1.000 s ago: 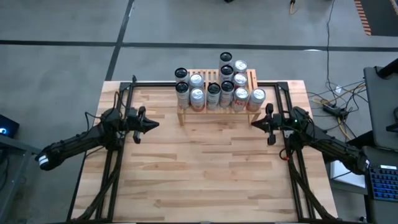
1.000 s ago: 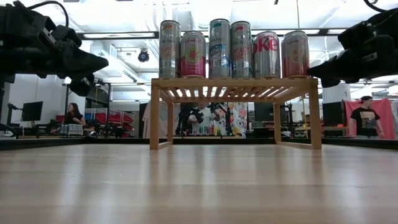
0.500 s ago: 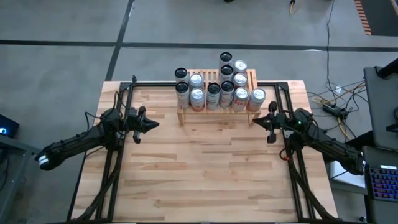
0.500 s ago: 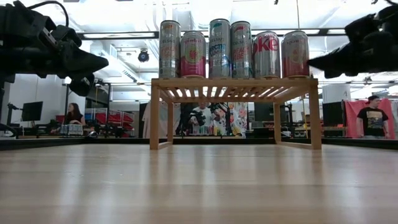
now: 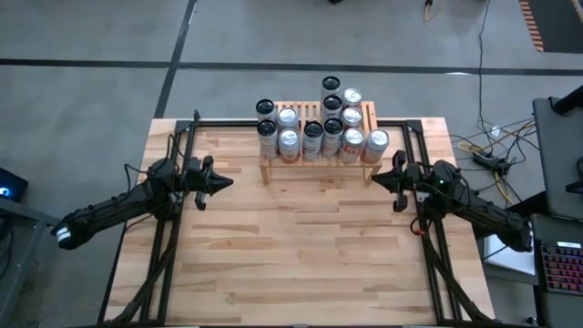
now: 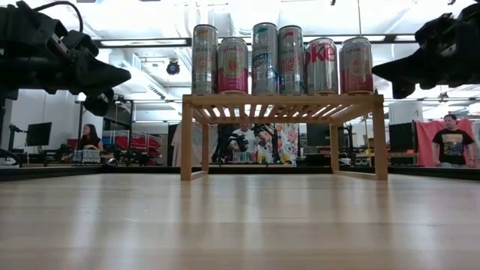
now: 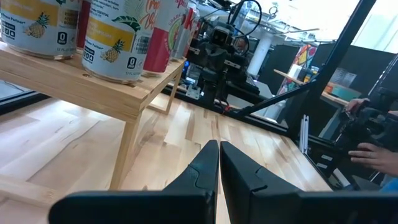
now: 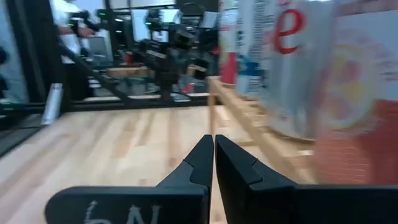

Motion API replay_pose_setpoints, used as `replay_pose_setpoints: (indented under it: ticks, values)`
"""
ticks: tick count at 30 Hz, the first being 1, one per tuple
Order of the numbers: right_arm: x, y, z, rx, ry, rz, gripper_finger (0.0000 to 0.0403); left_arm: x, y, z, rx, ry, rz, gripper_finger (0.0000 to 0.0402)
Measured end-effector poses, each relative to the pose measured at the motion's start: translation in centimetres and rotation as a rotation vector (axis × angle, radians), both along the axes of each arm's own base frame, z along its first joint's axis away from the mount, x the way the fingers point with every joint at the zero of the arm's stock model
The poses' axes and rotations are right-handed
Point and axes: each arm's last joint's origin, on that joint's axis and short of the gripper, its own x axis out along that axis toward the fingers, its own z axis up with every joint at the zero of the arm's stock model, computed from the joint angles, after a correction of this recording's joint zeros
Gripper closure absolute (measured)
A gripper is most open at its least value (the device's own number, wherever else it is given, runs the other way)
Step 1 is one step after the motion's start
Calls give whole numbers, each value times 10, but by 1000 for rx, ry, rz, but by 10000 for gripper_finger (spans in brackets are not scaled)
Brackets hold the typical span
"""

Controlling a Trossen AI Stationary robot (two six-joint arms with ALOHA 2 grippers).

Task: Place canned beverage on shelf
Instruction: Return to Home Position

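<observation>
Several beverage cans (image 5: 313, 135) stand upright on the low wooden shelf (image 5: 319, 162) at the table's far edge; the low view shows the front row of cans (image 6: 282, 58) on the shelf's slatted top (image 6: 281, 103). My left gripper (image 5: 230, 182) hovers shut to the left of the shelf, pointing level toward it, and holds nothing. My right gripper (image 5: 372, 179) hovers shut beside the shelf's right end, also with nothing in it. In the wrist views both pairs of fingers, left (image 7: 219, 163) and right (image 8: 214, 155), are closed together.
Black frame rails (image 5: 173, 228) run along both sides of the wooden tabletop (image 5: 291, 255), whose middle and near part is bare. Beyond the table, people (image 6: 452, 141) and equipment show in the room. Cables (image 5: 492, 146) lie on the floor at right.
My right gripper has risen slightly, staying shut. The cans and the shelf have not moved.
</observation>
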Motion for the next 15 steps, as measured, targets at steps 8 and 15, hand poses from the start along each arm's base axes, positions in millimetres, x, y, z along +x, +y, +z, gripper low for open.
replay_pose_setpoints:
  ticks: [8, 15]
  values:
    - [5, 12, -1, 32, 6, 48, 394, 0, 0, 0, 0, 0, 0, 402]
    - [9, 20, -6, 60, 15, -61, 394, 0, 0, 0, -1, 2, 0, 402]
